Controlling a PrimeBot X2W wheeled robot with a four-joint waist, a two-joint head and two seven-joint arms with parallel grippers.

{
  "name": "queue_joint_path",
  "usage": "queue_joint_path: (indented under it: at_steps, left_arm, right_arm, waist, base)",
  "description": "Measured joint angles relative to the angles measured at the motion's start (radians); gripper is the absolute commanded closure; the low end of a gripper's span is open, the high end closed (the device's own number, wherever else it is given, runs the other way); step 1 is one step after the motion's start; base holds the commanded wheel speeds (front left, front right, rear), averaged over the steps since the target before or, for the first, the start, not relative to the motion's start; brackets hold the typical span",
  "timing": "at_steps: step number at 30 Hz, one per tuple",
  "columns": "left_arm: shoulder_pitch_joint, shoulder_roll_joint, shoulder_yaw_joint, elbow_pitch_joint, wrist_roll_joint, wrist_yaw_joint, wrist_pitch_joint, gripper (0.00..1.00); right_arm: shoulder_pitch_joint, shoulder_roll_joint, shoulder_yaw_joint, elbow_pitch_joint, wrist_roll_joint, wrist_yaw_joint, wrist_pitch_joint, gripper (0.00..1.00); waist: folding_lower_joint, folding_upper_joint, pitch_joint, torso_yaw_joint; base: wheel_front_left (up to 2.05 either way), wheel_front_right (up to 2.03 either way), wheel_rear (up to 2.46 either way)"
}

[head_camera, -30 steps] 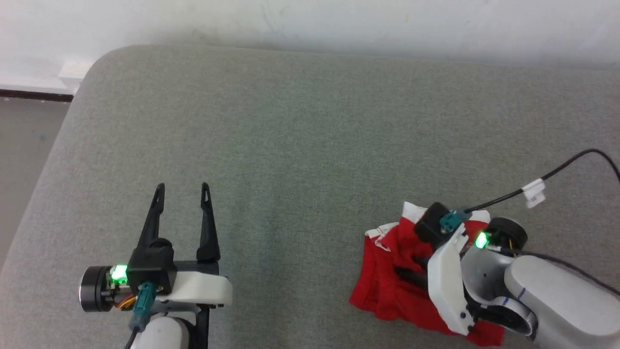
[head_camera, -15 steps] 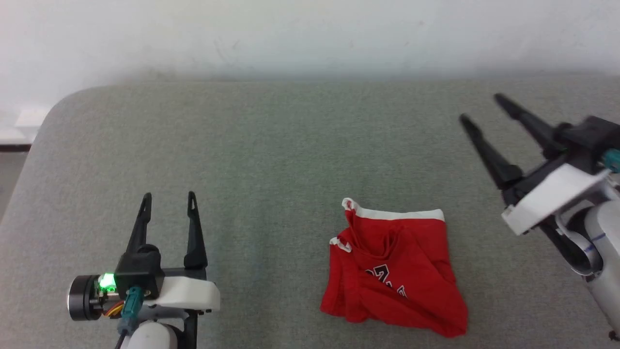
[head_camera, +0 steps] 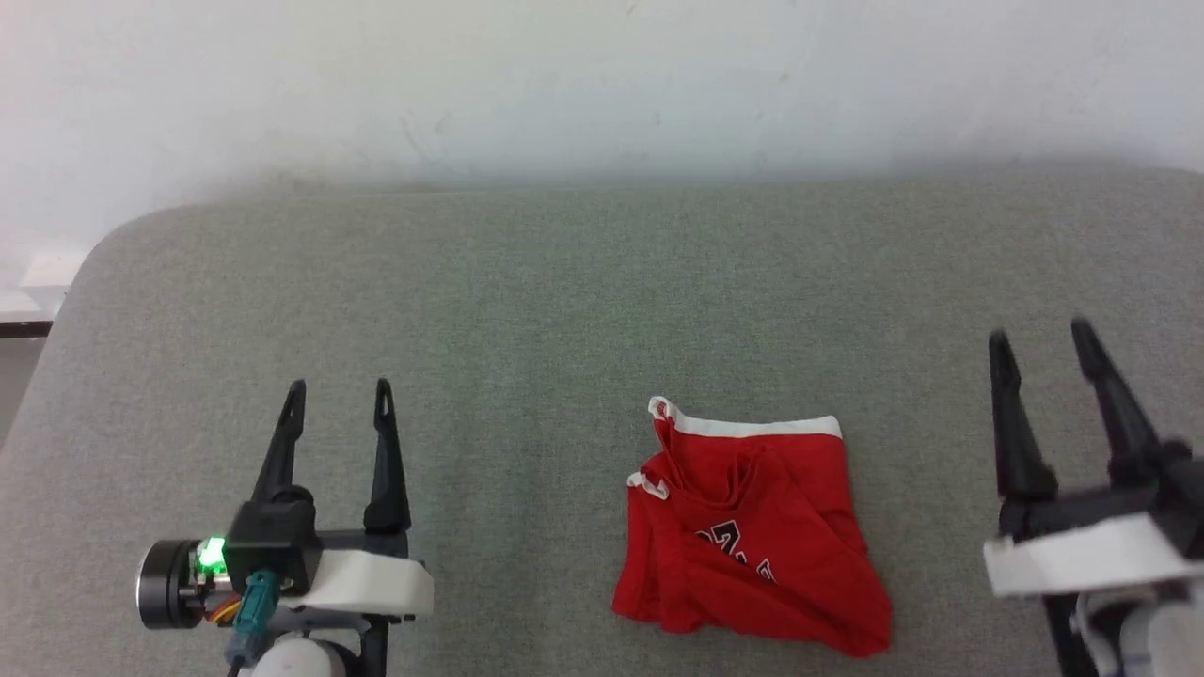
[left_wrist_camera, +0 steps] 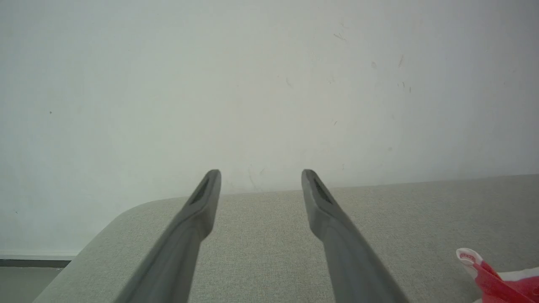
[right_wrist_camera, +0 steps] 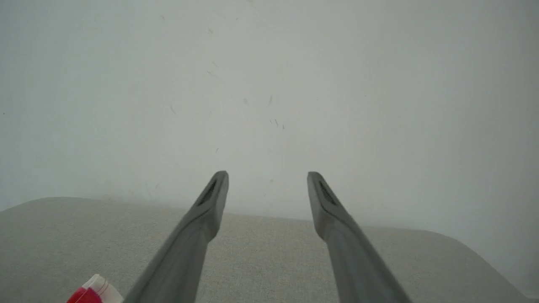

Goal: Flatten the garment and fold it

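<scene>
Room to move is wide on the grey cloth-covered bench (head_camera: 564, 301): its far edge runs along a pale wall (head_camera: 602, 85), its far left corner (head_camera: 103, 240) is rounded, and past its left edge a strip of floor (head_camera: 11, 395) shows. The left gripper (head_camera: 340, 385) hangs over the near left part of the bench, its two dark fingers apart and empty, touching no cloth. The right gripper (head_camera: 1038, 331) stands at the near right, fingers likewise spread and empty, tips pointing toward the wall. Between the two, nearer the right one yet clear of both, the garment (head_camera: 752, 536) lies bunched on the bench: red shorts, white trim along the far edge, folds crossing the middle, and part of a black-and-white print too creased to read. The left wrist view catches a corner of it at the lower right, the right wrist view at the lower left. Bare bench cloth lies all round it.
</scene>
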Motion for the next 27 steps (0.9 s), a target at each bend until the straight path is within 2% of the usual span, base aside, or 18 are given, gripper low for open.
queue_joint_path:
  at_steps: [3, 6, 13, 17, 19, 23, 27]
  left_arm:
    - [0.019, -0.001, 0.002, -0.009, -0.006, -0.007, 0.000, 0.00]
    - [0.042, -0.004, 0.004, -0.022, -0.006, -0.007, 0.000, 0.00]
    - [0.075, -0.009, 0.016, -0.033, -0.006, -0.008, 0.000, 0.00]
    - [0.075, -0.012, 0.018, -0.033, -0.006, -0.016, 0.000, 0.00]
    - [0.074, -0.014, 0.018, -0.033, -0.006, -0.016, 0.000, 0.00]
    - [0.074, -0.019, 0.014, -0.032, -0.006, -0.017, 0.000, 0.00]
    - [0.073, -0.026, 0.012, -0.032, -0.006, -0.017, 0.000, 0.00]
  right_arm:
    - [0.089, 0.056, -0.030, -0.033, -0.014, 0.000, 0.000, 0.00]
    - [0.149, 0.084, -0.051, -0.054, -0.021, 0.000, 0.000, 0.00]
    - [0.138, 0.094, -0.067, -0.091, -0.021, 0.000, 0.000, 0.00]
    - [0.001, 0.001, -0.032, -0.077, -0.019, 0.000, 0.002, 0.00]
    - [-0.073, -0.067, 0.013, -0.043, -0.002, 0.000, 0.054, 0.00]
    - [-0.205, -0.205, 0.156, 0.020, 0.100, 0.000, 0.336, 0.00]
    - [-0.290, -0.342, 0.316, 0.059, 0.294, 0.000, 0.658, 0.00]
  waist:
    - [0.0000, 0.0000, -0.009, 0.005]
    - [-0.0001, 0.0000, -0.020, 0.010]
    - [0.0000, 0.0000, -0.032, 0.014]
    - [0.0001, 0.0000, -0.032, 0.014]
    - [0.0001, 0.0000, -0.031, 0.017]
    - [0.0001, 0.0000, -0.029, 0.025]
    - [0.0001, 0.0000, -0.026, 0.037]
  base:
    - [0.00, 0.00, 0.00]
    - [0.00, 0.00, 0.00]
    - [0.00, 0.00, 0.00]
    - [0.00, 0.00, 0.00]
    - [0.00, 0.00, 0.00]
    - [0.00, 0.00, 0.00]
    - [0.00, 0.00, 0.00]
